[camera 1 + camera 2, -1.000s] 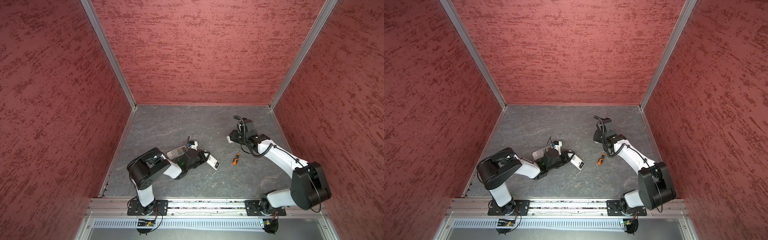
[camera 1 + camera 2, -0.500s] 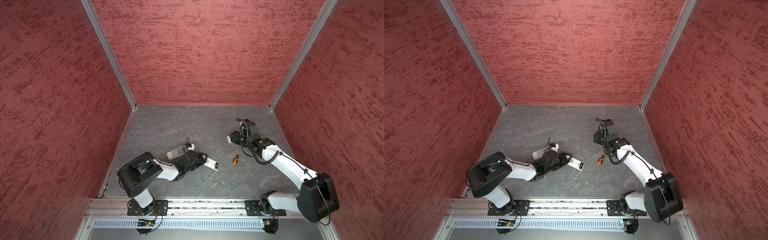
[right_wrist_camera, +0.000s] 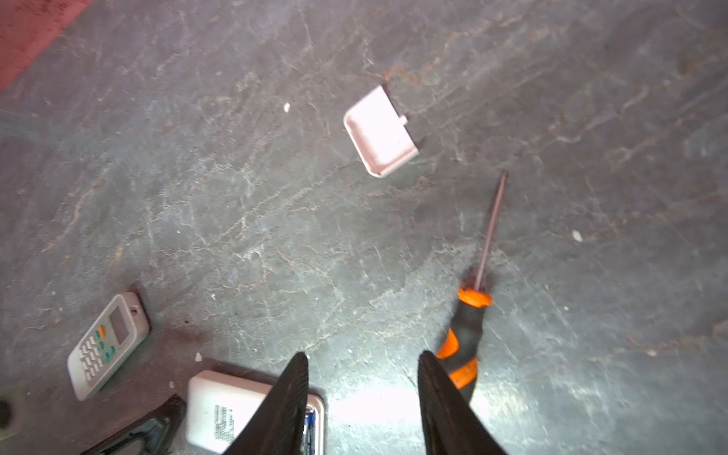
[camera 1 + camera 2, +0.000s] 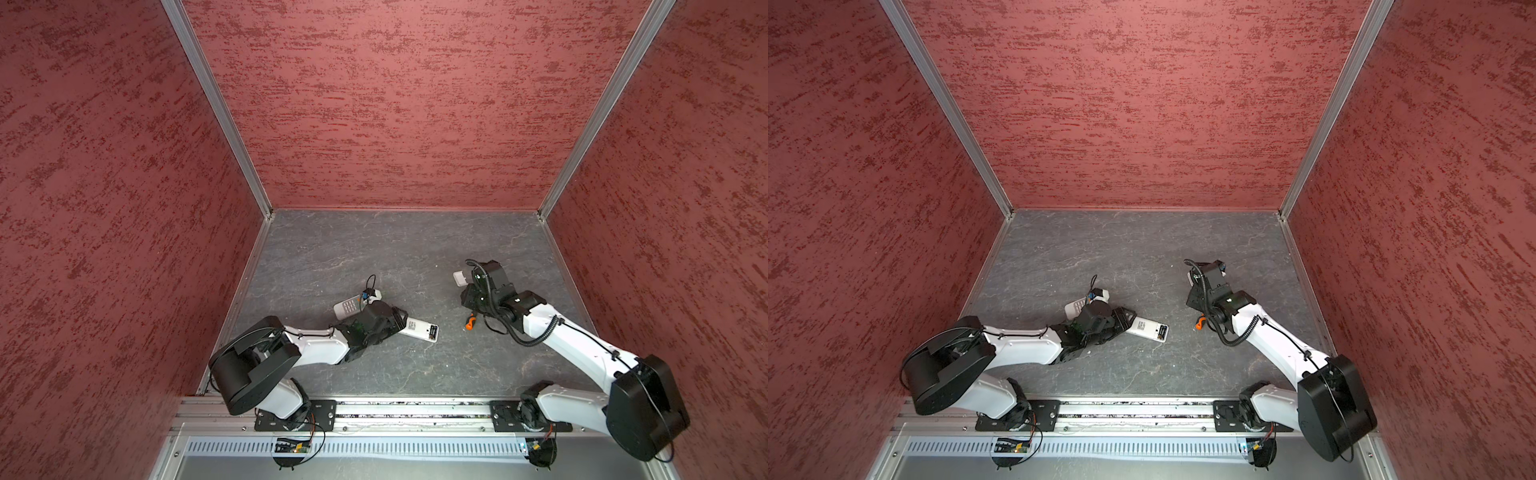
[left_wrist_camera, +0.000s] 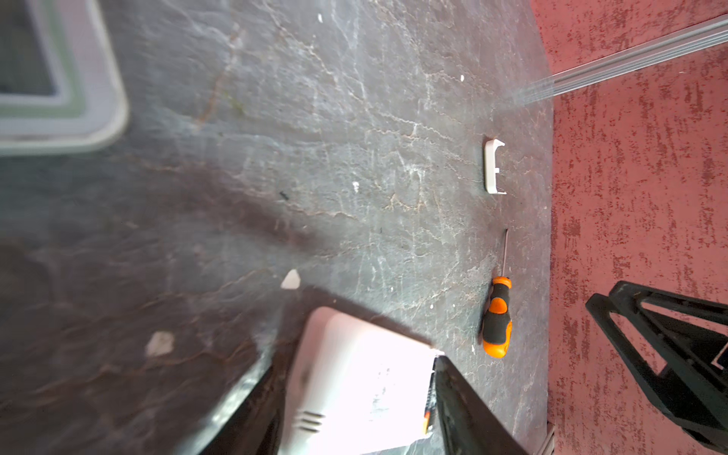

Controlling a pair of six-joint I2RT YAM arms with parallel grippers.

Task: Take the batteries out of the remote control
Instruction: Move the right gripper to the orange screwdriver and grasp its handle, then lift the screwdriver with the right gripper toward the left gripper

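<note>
L arm (image 4: 316, 345) low; L jaws straddle white oblong remote (image 4: 417, 327) (grip unclear), end w/ dark batteries (image 4: 1160, 331) toward R arm (image 4: 573, 345). R jaws part-open, empty.

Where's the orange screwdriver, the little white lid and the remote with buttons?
orange screwdriver (image 3: 467, 329): right wrist view, on its black-and-orange handle.
little white lid (image 3: 380, 132): right wrist view, on its middle.
remote with buttons (image 3: 94, 356): right wrist view, on its keypad.
</note>
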